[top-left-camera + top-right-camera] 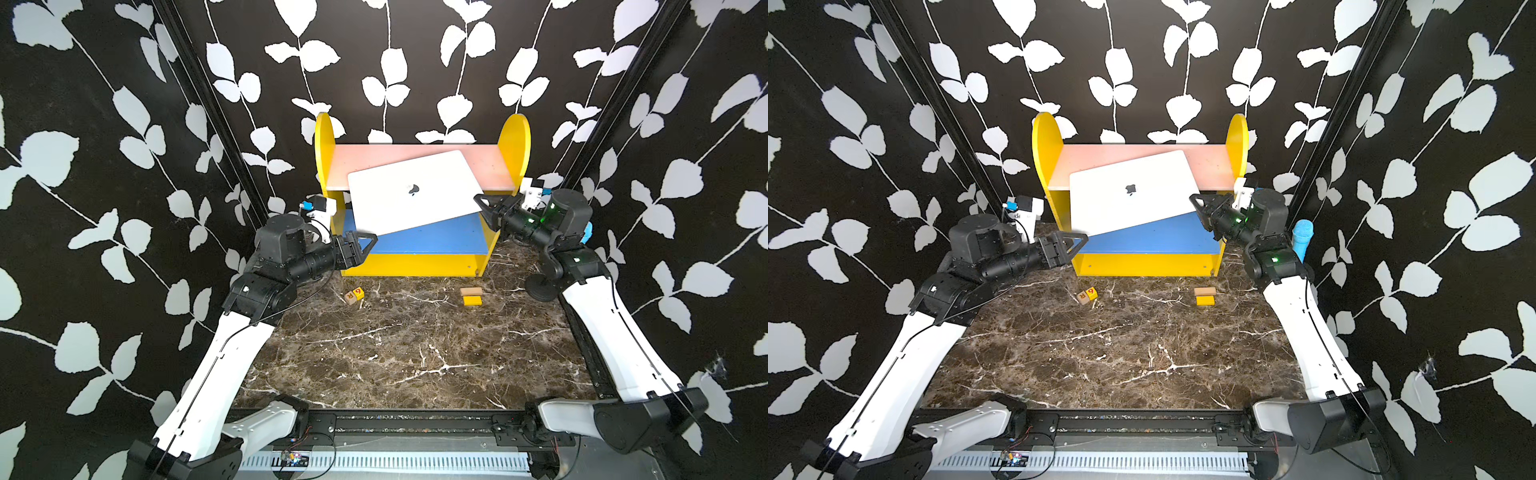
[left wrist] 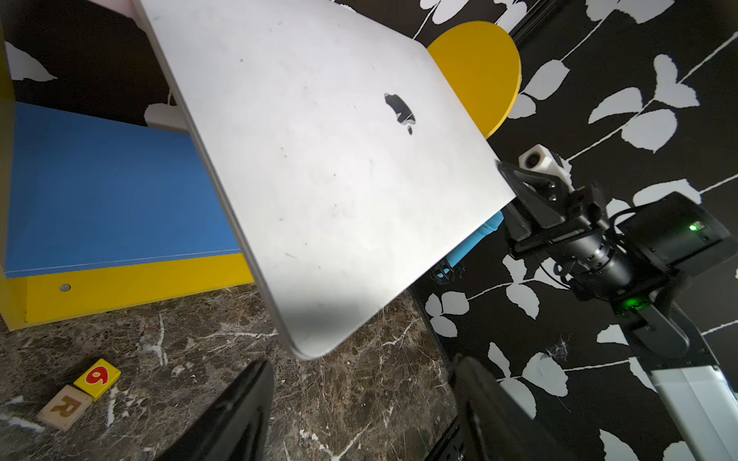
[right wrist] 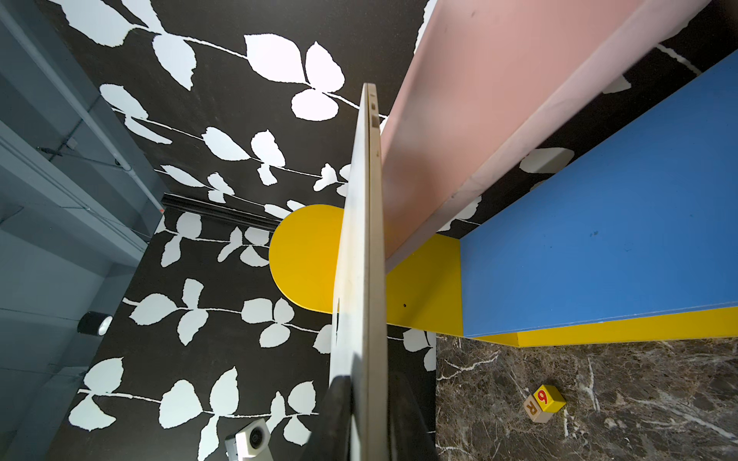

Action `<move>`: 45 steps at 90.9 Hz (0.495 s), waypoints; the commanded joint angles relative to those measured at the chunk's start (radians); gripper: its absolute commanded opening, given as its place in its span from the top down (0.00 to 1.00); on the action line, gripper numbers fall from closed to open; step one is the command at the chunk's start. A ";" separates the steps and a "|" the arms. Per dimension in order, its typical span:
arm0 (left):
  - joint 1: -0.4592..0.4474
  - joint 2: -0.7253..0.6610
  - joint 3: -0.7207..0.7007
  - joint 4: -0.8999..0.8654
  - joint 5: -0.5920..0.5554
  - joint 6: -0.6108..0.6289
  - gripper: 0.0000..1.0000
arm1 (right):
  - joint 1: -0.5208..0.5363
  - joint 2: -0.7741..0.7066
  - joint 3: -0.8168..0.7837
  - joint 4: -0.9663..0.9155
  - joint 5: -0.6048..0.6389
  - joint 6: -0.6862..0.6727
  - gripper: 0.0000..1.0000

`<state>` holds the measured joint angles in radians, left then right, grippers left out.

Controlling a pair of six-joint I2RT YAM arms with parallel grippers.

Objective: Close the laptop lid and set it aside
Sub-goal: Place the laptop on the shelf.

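Closed laptop [image 1: 409, 195] held tilted before the yellow shelf [image 1: 415, 264].
Nearest, the left gripper [image 1: 370, 244] stood with jaws parted just below the laptop's low corner (not touching); farther back, the right gripper [image 1: 484, 210] clamped its right edge.

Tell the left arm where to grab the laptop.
Take the laptop by its free low corner, coming in from the robot's left with jaws straddling the thin closed edge. The right gripper pinches the opposite edge, and the open left gripper faces that corner.
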<state>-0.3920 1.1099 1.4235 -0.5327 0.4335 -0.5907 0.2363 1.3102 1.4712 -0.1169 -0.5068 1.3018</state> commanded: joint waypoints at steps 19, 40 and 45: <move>0.063 0.095 0.041 0.101 0.058 -0.042 0.35 | -0.007 0.001 0.051 0.096 0.031 -0.011 1.00; 0.083 0.153 0.083 0.168 0.107 -0.082 0.43 | -0.007 0.004 0.051 0.095 0.034 -0.014 1.00; 0.085 0.166 0.093 0.179 0.113 -0.089 0.45 | -0.008 0.007 0.053 0.093 0.033 -0.015 1.00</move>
<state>-0.3183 1.2621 1.4754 -0.4194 0.5198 -0.6575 0.2344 1.3212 1.4731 -0.1162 -0.4850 1.3132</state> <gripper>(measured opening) 0.563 0.157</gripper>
